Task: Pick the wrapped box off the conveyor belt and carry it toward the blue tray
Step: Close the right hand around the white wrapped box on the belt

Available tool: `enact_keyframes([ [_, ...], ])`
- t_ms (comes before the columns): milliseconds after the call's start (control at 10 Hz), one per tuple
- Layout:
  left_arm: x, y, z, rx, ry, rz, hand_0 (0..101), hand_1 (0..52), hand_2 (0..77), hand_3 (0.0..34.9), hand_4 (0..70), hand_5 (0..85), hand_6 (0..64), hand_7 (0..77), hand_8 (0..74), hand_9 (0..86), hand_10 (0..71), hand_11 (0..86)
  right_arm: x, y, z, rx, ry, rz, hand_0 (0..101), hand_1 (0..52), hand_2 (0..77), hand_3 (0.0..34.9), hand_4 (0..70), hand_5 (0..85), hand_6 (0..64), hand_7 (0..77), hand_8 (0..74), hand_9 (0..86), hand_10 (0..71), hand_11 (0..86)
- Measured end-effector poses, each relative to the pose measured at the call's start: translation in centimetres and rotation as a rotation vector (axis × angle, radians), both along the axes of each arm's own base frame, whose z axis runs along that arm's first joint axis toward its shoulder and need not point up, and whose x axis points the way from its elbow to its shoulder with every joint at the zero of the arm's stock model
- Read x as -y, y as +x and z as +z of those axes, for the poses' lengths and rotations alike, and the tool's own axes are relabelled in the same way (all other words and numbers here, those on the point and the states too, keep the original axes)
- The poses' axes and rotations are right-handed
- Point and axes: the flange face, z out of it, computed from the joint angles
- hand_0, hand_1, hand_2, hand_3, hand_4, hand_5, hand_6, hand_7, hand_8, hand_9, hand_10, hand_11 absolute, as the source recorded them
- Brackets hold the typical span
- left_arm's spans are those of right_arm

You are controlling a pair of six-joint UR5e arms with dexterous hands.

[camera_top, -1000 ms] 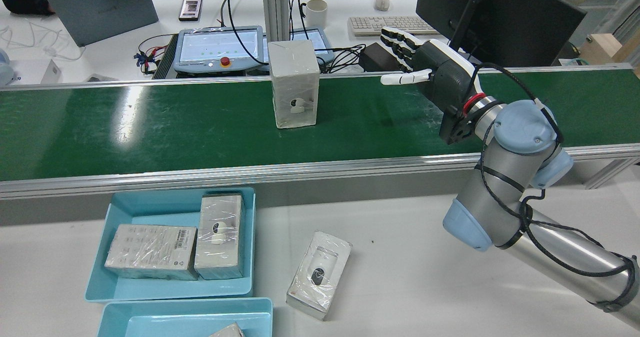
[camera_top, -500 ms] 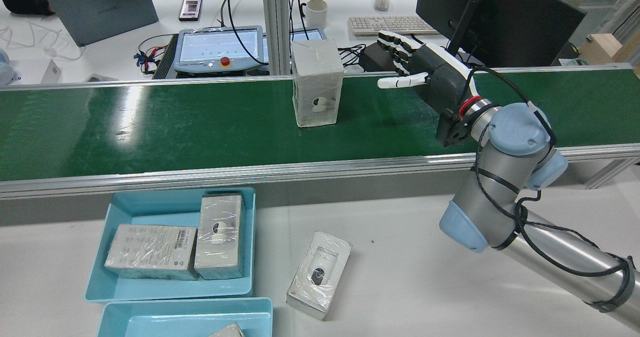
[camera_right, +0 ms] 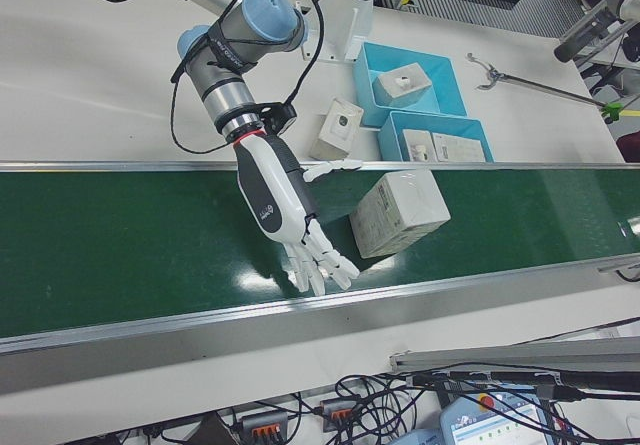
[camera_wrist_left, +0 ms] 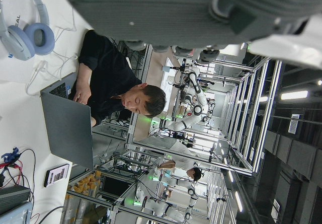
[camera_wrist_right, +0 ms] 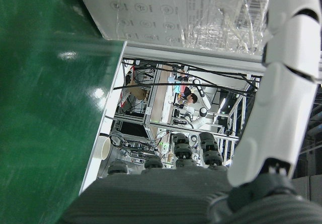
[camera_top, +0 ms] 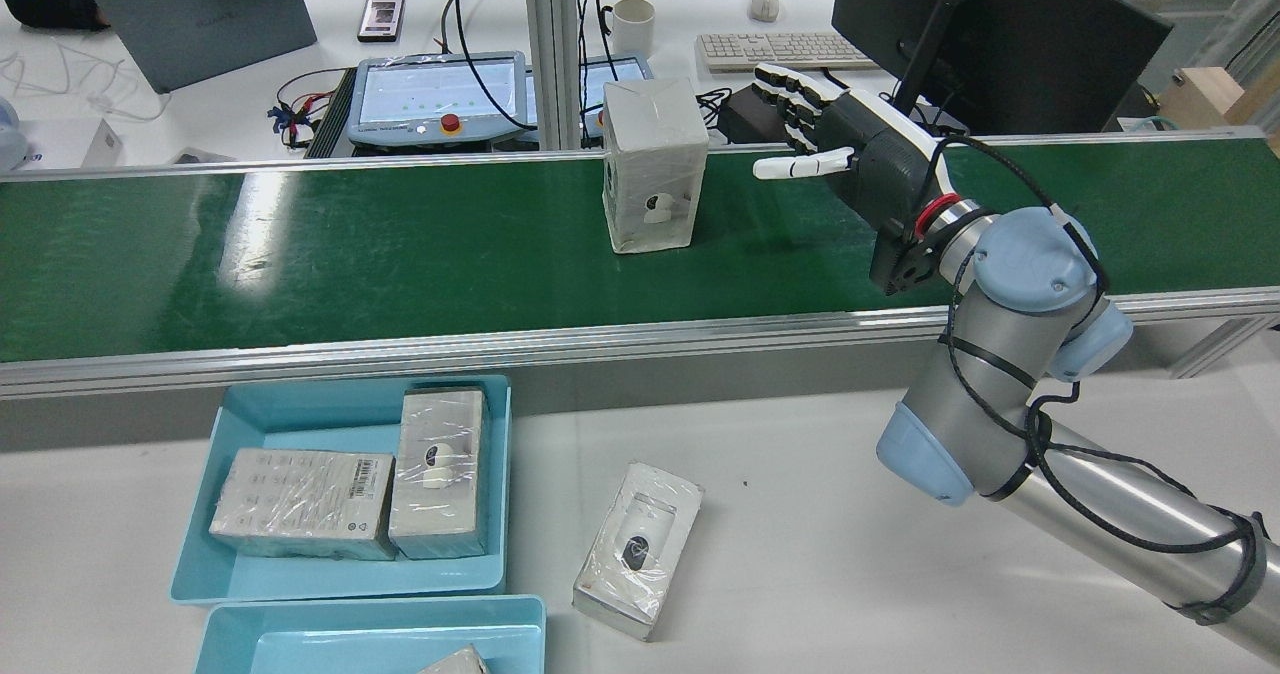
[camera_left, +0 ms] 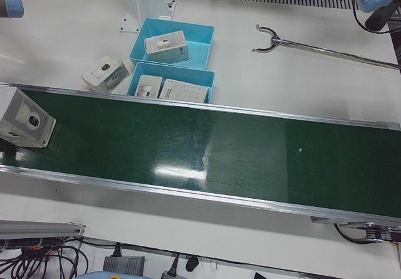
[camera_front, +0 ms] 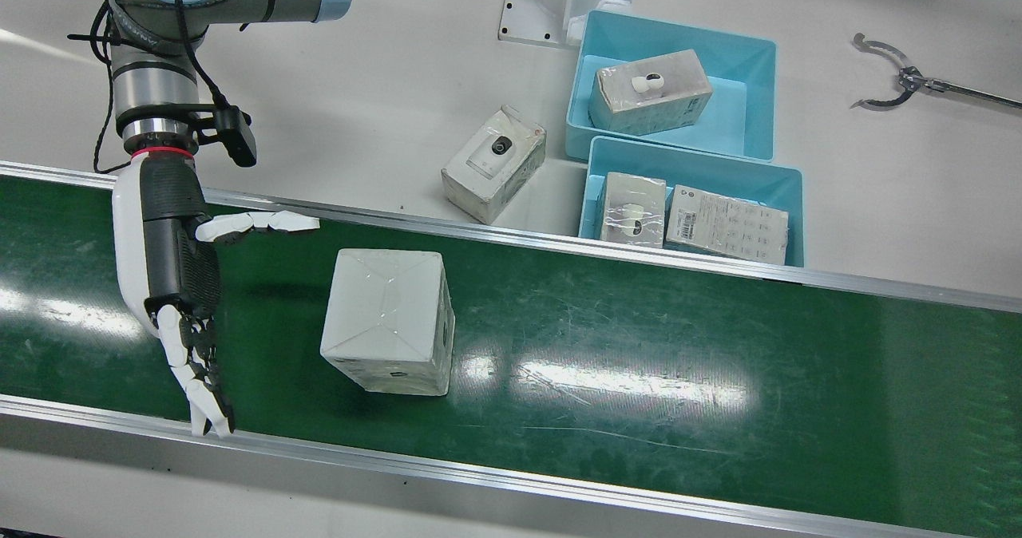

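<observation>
While the wrapped box [camera_top: 654, 166] stands upright on the conveyor belt [camera_top: 400, 244], untouched, nothing of the task is done: grasp, lift and carry to the blue tray [camera_top: 340, 489] all remain. Just beside the box hangs the right hand [camera_top: 850, 159], spread wide and empty, palm toward the box with a gap between. The left hand, dark and partly blurred in its own camera, is open and idle. The box's far face is hidden.

Wrapped box [camera_left: 24, 124] sitting on conveyor belt [camera_left: 207, 160] at its left end; two blue trays [camera_left: 202, 39] holding boxes beyond belt's far edge.
</observation>
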Motion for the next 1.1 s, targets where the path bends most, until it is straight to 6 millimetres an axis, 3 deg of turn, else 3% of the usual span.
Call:
enact_keyframes([
  [300, 0.0, 0.0, 0.0, 0.000, 0.000, 0.000, 0, 0.0, 0.5, 0.0, 0.0, 1.1, 0.0, 0.0, 0.0, 0.0, 0.0, 0.0, -0.3, -0.6, 0.0, 0.000, -0.002, -0.001, 42, 10.4, 14.2, 11.2, 1.1, 13.6, 0.0, 3.3, 0.5, 1.6, 0.0, 1.1],
  [400, 0.0, 0.0, 0.0, 0.000, 0.000, 0.000, 0, 0.0, 0.5, 0.0, 0.0, 1.1, 0.0, 0.0, 0.0, 0.0, 0.0, 0.0, -0.4, -0.8, 0.0, 0.001, -0.002, 0.000, 42, 10.4, 12.5, 18.1, 0.0, 12.0, 0.0, 3.3, 2.2, 1.6, 0.0, 1.1],
  [500, 0.0, 0.0, 0.0, 0.000, 0.000, 0.000, 0, 0.0, 0.5, 0.0, 0.0, 1.1, 0.0, 0.0, 0.0, 0.0, 0.5, 0.0, -0.4, -1.0, 0.0, 0.001, -0.003, 0.001, 42, 10.4, 13.6, 19.6, 0.0, 12.0, 0.0, 2.7, 0.5, 1.6, 0.0, 1.1],
  [600, 0.0, 0.0, 0.0, 0.000, 0.000, 0.000, 0, 0.0, 0.5, 0.0, 0.0, 1.1, 0.0, 0.0, 0.0, 0.0, 0.5, 0.0, -0.4, -1.2, 0.0, 0.002, -0.004, 0.002, 41, 9.8, 14.7, 20.0, 0.0, 12.0, 0.0, 2.7, 0.5, 1.6, 0.0, 1.1],
  [800, 0.0, 0.0, 0.0, 0.000, 0.000, 0.000, 0, 0.0, 1.1, 0.0, 0.0, 1.1, 0.0, 0.0, 0.0, 0.0, 0.5, 0.0, -0.2, -1.5, -0.2, 0.002, -0.005, 0.003, 42, 10.4, 14.7, 15.8, 0.0, 12.0, 0.0, 2.7, 0.5, 1.1, 0.0, 1.1],
  [1100, 0.0, 0.0, 0.0, 0.000, 0.000, 0.000, 0, 0.0, 0.5, 0.0, 0.0, 1.1, 0.0, 0.0, 0.0, 0.0, 0.5, 0.0, -0.1, -2.1, -0.2, 0.000, -0.008, -0.001, 42, 11.5, 14.2, 15.6, 0.0, 12.0, 0.0, 1.6, 0.5, 1.6, 0.0, 1.1],
])
